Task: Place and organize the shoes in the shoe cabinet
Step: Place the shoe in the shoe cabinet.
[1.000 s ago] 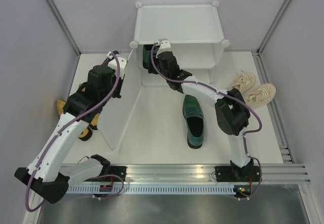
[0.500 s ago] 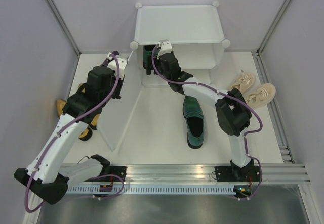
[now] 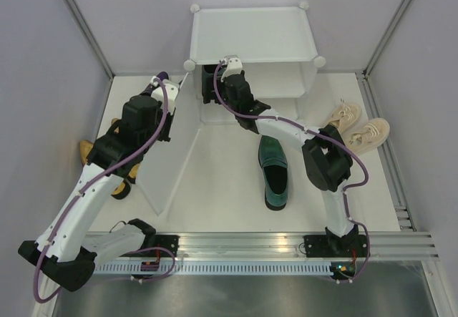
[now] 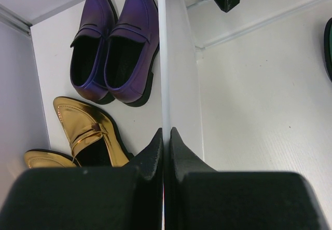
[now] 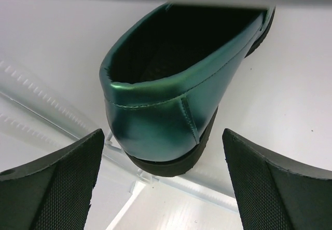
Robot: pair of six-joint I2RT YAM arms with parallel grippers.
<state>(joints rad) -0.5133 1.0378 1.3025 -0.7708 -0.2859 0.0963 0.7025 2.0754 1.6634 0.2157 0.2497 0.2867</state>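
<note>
One glossy green loafer (image 5: 166, 100) sits heel-out just inside the shoe cabinet (image 3: 250, 34), at the left end of its open front, with the toe pointing inward. The cabinet stands at the table's 12 o'clock. The right gripper (image 5: 163, 136) is released, its fingers spread wide on either side of the heel and touching neither side. That arm reaches from its base at 5 o'clock, its elbow bent out toward 3 o'clock and its forearm angled to 11.

The matching loafer (image 3: 273, 172) lies alone near mid-table, toe toward 12. The beige sneakers (image 3: 358, 127) rest side by side at 3 o'clock.

The left gripper (image 4: 166, 136) is clenched on the thin edge of the door panel (image 3: 179, 145) (swung open toward 7 o'clock), and that arm stretches up from 7 o'clock. Beyond the panel lie the gold loafers (image 4: 88, 134), partly hidden, with the purple shoes (image 4: 116, 43) at their 12 o'clock.
</note>
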